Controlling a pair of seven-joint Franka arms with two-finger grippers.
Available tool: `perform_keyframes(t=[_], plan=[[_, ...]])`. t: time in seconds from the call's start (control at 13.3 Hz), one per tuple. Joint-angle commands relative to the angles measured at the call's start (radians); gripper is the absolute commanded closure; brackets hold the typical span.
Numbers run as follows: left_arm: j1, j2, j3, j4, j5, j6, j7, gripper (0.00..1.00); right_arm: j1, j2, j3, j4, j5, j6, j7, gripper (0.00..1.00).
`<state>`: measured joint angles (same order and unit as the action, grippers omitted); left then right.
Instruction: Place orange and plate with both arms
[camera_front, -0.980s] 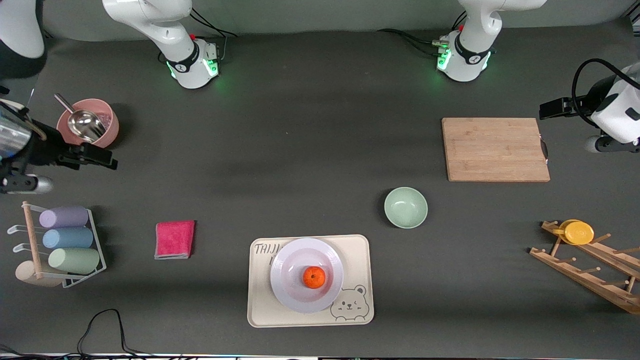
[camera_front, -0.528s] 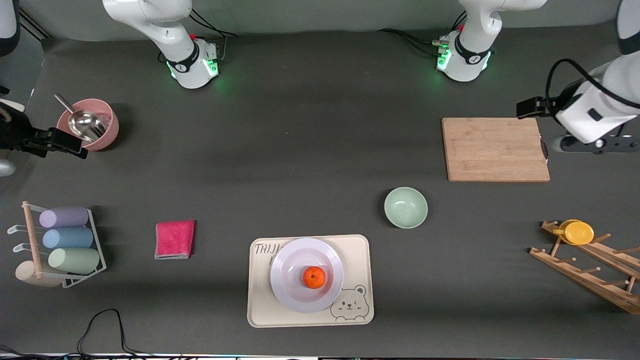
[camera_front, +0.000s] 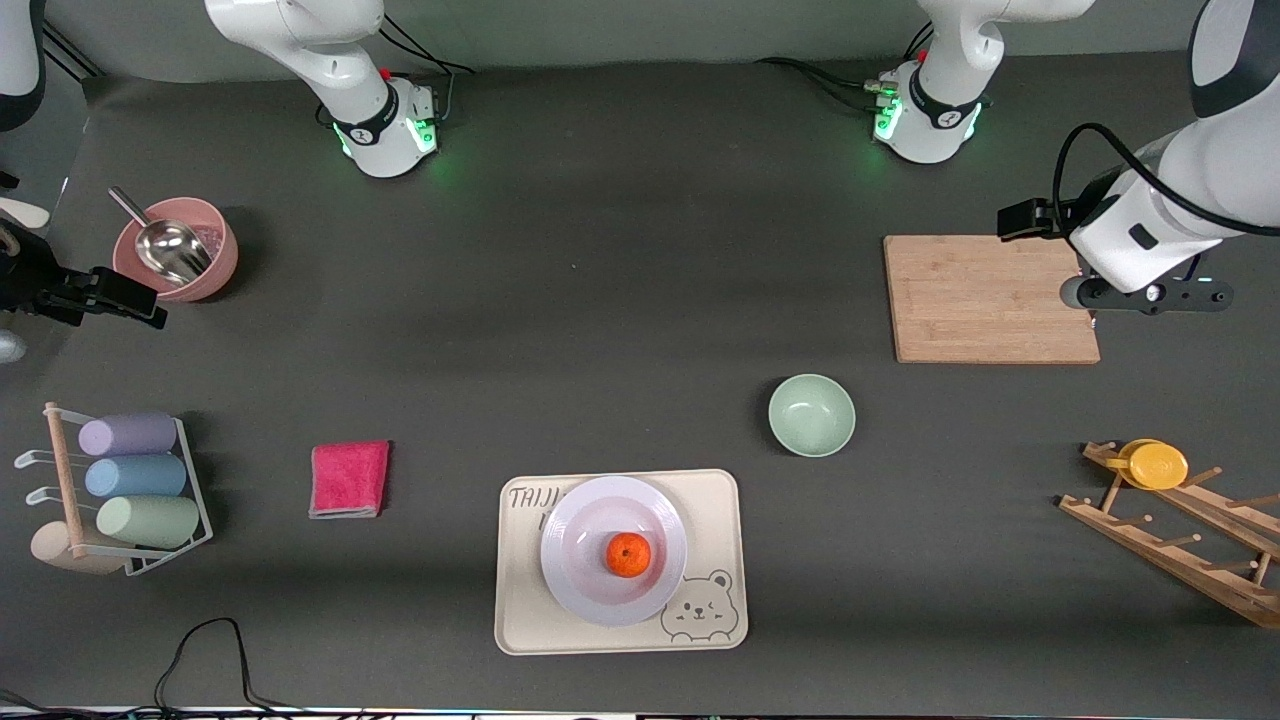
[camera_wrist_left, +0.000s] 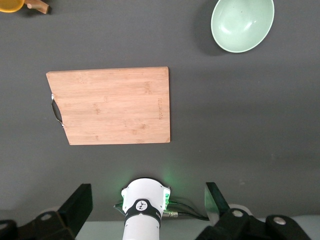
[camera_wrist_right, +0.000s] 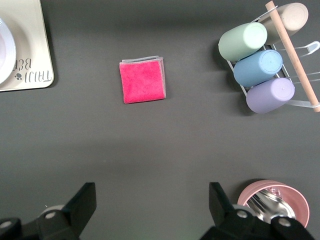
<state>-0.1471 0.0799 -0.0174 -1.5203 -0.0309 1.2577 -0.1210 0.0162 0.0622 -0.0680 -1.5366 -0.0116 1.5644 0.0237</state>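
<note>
The orange (camera_front: 628, 554) sits in the middle of the pale lavender plate (camera_front: 575, 520). The plate rests on the cream bear tray (camera_front: 715, 520) near the front edge of the table. A sliver of the plate (camera_wrist_right: 3, 50) also shows in the right wrist view. My left gripper (camera_front: 1150, 295) is open and empty, up over the handle edge of the wooden cutting board (camera_front: 990, 298). Its fingers (camera_wrist_left: 80, 202) stand wide apart. My right gripper (camera_wrist_right: 152, 200) is open and empty over the right arm's end of the table, beside the pink bowl (camera_front: 180, 245).
A mint-green bowl (camera_front: 811, 414) stands between the board and the tray. A pink cloth (camera_front: 349, 478) lies beside the tray. A cup rack (camera_front: 125, 490) stands at the right arm's end. A wooden peg rack with a yellow cup (camera_front: 1155, 465) is at the left arm's end.
The left arm has swung in from the table's end to over the cutting board's edge. The right arm has drawn back toward its end of the table. Orange and plate have not moved.
</note>
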Motion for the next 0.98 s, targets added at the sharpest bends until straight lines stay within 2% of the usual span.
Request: perform_keyframes(t=[0.0, 0.08, 0.3, 0.38, 0.53, 0.75, 0.9], plan=[[-0.011, -0.017, -0.006, -0.009, 0.005, 0.049, -0.028, 0.00, 0.002, 0.001, 0.001, 0.009, -0.025, -0.003, -0.014, 0.00], [-0.002, -0.049, -0.004, -0.042, 0.015, 0.075, -0.028, 0.00, 0.004, 0.001, 0.001, 0.009, -0.025, -0.004, -0.010, 0.00], [0.035, -0.242, 0.005, -0.249, 0.046, 0.204, -0.023, 0.00, 0.010, -0.002, 0.001, 0.004, -0.024, -0.007, -0.002, 0.00], [0.059, -0.270, 0.005, -0.277, 0.048, 0.213, -0.023, 0.00, 0.010, -0.002, 0.001, 0.004, -0.024, -0.007, -0.002, 0.00], [0.122, -0.282, 0.002, -0.274, 0.048, 0.206, -0.022, 0.00, 0.010, -0.002, 0.001, 0.004, -0.024, -0.007, -0.002, 0.00], [0.118, -0.272, 0.004, -0.239, 0.066, 0.194, -0.011, 0.00, 0.010, -0.002, 0.001, 0.004, -0.024, -0.009, -0.002, 0.00], [0.188, -0.256, -0.041, -0.218, 0.071, 0.175, -0.013, 0.00, 0.010, -0.002, 0.001, 0.004, -0.024, -0.011, -0.002, 0.00]])
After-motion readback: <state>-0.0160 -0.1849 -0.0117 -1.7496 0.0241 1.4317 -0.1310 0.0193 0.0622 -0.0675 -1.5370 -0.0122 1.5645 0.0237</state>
